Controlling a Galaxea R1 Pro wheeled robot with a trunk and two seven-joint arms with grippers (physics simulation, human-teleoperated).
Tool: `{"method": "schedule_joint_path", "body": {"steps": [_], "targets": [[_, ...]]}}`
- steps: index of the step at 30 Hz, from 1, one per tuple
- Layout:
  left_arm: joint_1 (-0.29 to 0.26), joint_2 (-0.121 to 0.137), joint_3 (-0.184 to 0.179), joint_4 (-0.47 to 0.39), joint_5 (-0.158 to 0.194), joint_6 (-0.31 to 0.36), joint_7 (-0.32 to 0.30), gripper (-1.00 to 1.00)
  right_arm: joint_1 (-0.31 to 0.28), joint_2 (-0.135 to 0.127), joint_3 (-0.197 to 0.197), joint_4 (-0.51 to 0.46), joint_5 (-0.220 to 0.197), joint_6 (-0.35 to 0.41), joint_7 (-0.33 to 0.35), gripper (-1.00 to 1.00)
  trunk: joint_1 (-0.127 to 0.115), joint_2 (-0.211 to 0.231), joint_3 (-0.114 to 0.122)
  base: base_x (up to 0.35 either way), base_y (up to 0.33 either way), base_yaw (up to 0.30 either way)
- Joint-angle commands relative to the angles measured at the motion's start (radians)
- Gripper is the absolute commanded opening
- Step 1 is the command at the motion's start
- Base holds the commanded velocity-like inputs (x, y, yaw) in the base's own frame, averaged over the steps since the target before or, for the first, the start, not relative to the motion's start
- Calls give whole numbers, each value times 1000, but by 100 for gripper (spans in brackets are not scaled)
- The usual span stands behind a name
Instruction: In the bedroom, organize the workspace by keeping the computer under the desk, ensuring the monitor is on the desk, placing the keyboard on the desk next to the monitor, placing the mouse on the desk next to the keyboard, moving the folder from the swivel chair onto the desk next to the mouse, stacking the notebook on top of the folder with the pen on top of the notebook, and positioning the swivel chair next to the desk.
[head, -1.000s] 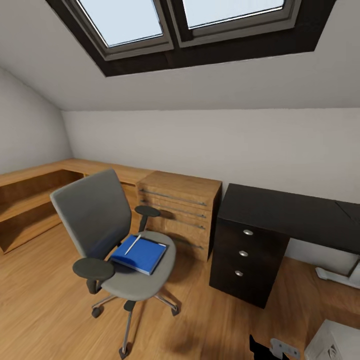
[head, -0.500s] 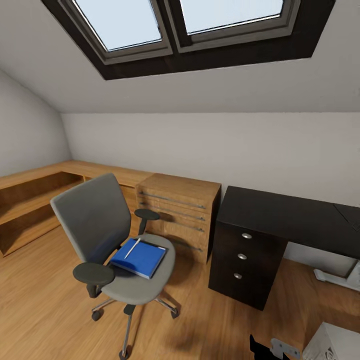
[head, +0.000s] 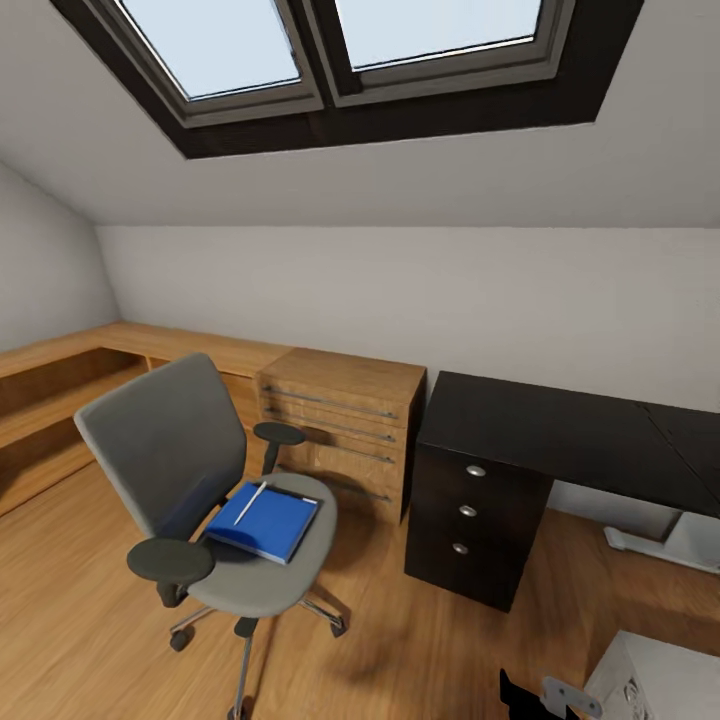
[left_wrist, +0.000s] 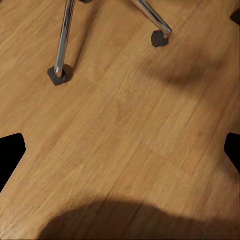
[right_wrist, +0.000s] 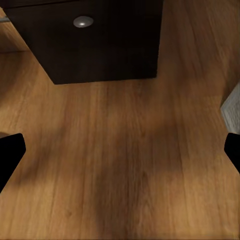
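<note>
Everything slides a bit left and down in the head view compared to a second ago, so that's the camera turning, not the stuff itself moving.

Biggest thing is the bedroom's skylight (head: 340, 60) set in the sloped grey wall above a wooden floor (head: 80, 600). Then the black table (head: 560, 425) at right, with its drawer unit (head: 470, 520) beside a wooden chest (head: 335, 435).

The swivel chair (head: 200, 480) stands on the floor, apart from the table. The folder (head: 265, 520) lies flat on its seat, with the pen (head: 249, 502) on top of it. Notebook, can't make it out.

The left gripper (left_wrist: 120, 150) is spread wide over bare floor near the chair's castors, holding nothing. The right gripper (right_wrist: 120, 150) is also wide and empty, near the drawer unit's base.
</note>
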Motion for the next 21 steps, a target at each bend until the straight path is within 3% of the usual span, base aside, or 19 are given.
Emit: {"method": "schedule_joint_path", "body": {"steps": [1, 17, 21], "targets": [[-1, 0, -1, 1, 7, -3, -2, 100, -1, 0, 7, 2, -11, -4, 5, 100, -4, 7, 1, 0, 0, -23], [-1, 13, 0, 24, 7, -4, 0, 100, -1, 2, 7, 2, -11, -4, 5, 100, -65, 119, 25, 0, 0, -5], [-1, 16, 0, 32, 8, -6, -1, 100, -1, 3, 7, 2, -11, -4, 5, 100, -65, 119, 22, 0, 0, 0]]}}
